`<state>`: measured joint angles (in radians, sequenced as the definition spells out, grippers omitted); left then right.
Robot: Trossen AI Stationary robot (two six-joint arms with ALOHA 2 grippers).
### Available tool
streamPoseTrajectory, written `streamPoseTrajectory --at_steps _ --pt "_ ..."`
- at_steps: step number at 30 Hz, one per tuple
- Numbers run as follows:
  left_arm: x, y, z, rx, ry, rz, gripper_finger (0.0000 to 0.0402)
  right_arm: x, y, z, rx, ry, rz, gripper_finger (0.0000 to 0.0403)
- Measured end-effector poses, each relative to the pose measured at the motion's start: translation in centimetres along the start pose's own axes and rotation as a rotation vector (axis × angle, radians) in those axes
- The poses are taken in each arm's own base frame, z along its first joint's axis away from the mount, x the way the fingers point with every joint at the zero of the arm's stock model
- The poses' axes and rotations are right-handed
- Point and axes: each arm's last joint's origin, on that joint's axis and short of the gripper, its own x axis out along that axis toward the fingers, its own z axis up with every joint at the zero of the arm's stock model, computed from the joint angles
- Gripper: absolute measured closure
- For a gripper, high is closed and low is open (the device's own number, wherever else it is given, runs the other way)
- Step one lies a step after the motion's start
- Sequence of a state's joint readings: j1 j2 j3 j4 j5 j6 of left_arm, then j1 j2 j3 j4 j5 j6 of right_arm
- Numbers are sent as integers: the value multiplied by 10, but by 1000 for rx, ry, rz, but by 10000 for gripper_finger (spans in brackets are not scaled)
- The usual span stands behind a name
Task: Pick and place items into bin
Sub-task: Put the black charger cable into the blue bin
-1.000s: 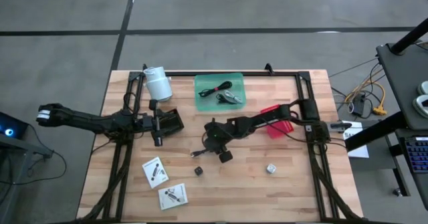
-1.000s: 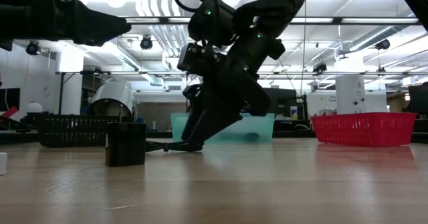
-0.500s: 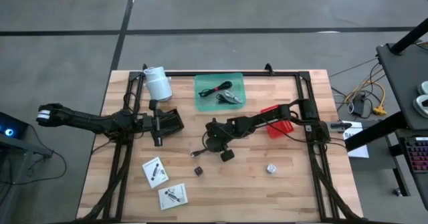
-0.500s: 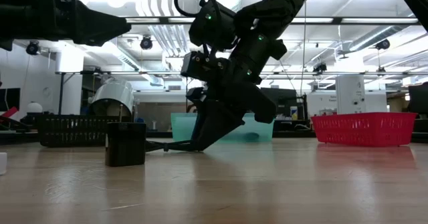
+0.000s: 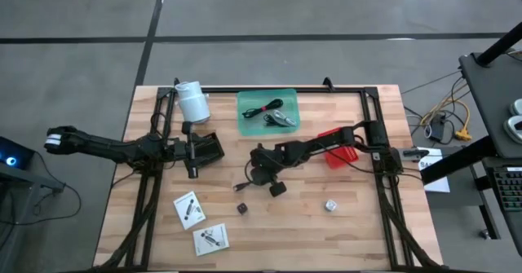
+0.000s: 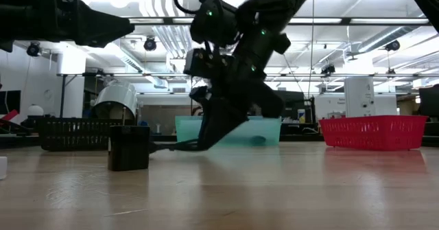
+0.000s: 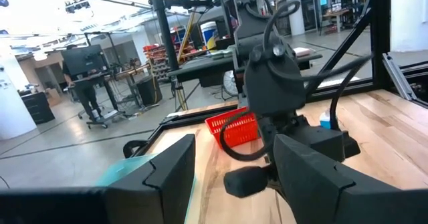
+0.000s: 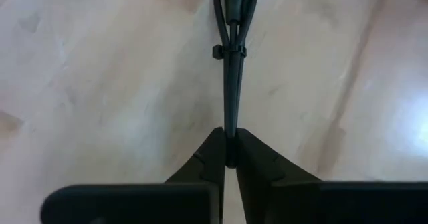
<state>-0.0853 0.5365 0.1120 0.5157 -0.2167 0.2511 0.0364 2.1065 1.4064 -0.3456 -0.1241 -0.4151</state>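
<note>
A thin black cable [image 5: 242, 183], bundled with a tie [image 8: 229, 51], lies on the wood near the table's middle, and my right gripper [image 5: 258, 177] is shut on it. A black cube [image 5: 242, 209], a pale cube [image 5: 330, 205] and two white packets [image 5: 189, 210] [image 5: 211, 239] lie toward the near edge. The green bin [image 5: 243, 126] at the far middle holds a cable and other small items. My left gripper [image 5: 196, 150] waits open at the left, nothing between its fingers [image 7: 154, 177]. My right gripper pinches one end of the cable bundle [image 8: 230, 134] between its two fingertips [image 8: 212, 158]. The fingers slant down from the table's right side and lie along the cable. The rest of the cable [image 6: 171, 147] stretches out along the table beyond the fingertips.
A white cylindrical roll [image 5: 192, 102] stands at the far left. A black basket [image 5: 212, 147] sits by my left gripper. A red basket [image 5: 341, 152] lies under my right arm. A dark frame [image 5: 375, 102] borders the table.
My right gripper has shut its fingers on the end of the black cable, staying almost in place over the table's middle. The cable still lies along the wood.
</note>
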Motion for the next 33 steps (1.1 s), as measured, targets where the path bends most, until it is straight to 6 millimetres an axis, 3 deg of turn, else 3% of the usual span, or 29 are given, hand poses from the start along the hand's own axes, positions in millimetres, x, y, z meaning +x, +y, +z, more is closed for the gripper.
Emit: streamPoseTrajectory --at_steps 8,15,18,24,33 --pt "0 0 0 0 1 0 214 -37 -13 19 19 120 -249 393" --pt "0 0 -1 1 7 -2 214 -95 -33 25 60 232 -729 393" --pt "0 0 -1 1 6 -2 214 -119 -47 19 108 266 -856 393" --pt "0 0 -1 1 6 -2 214 -142 -81 -7 249 302 -882 394" --pt "0 0 -1 1 5 -1 214 -145 -125 -47 457 179 -602 394"
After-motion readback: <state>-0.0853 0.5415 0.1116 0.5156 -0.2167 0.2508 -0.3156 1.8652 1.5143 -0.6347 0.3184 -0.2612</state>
